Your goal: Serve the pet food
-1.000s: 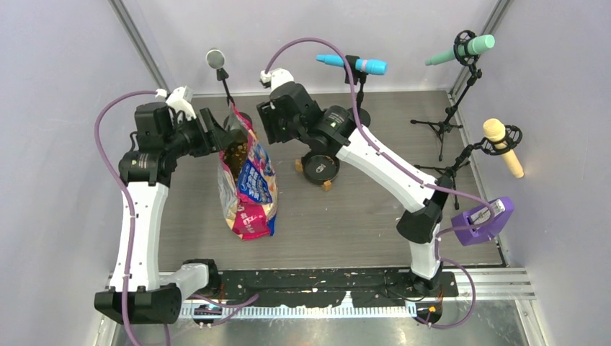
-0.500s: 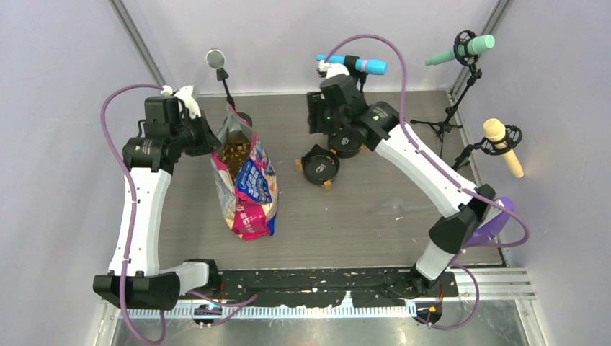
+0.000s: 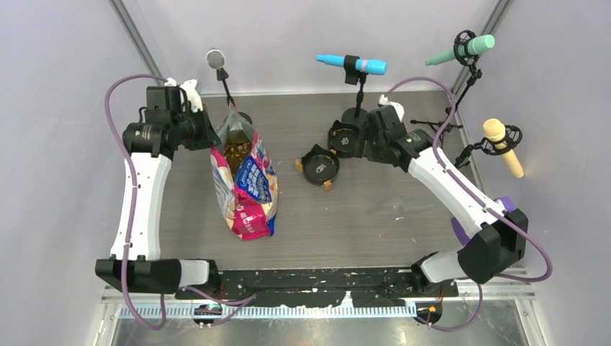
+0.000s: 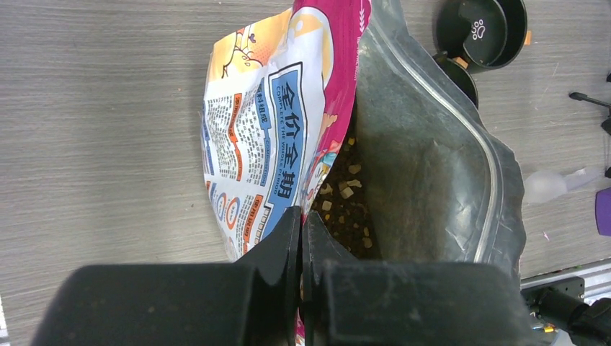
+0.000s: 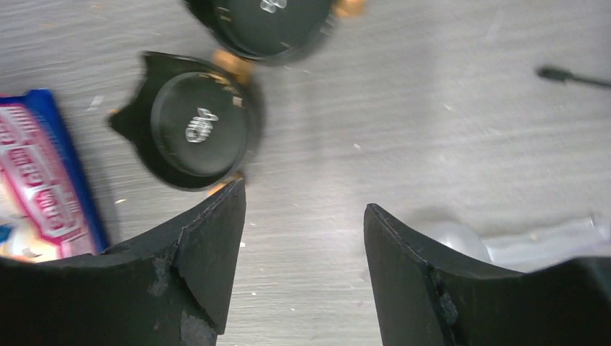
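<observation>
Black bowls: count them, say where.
2. The first bowl sits right of the bag; the second bowl is farther back, beside the right gripper. Another may hide behind the bag.

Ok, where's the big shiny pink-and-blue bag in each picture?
Top external: the big shiny pink-and-blue bag stands left of centre.
Left wrist: the bag fills the middle, mouth open.
Right wrist: only the bag's corner, at the left edge.
Shared landmark: the round black bowl farther from the bag.

Grey table (image 3: 360,223) bears pet-food bag (image 3: 248,194), bowls (image 3: 320,167); perhaps scoop (image 4: 547,185).
</observation>
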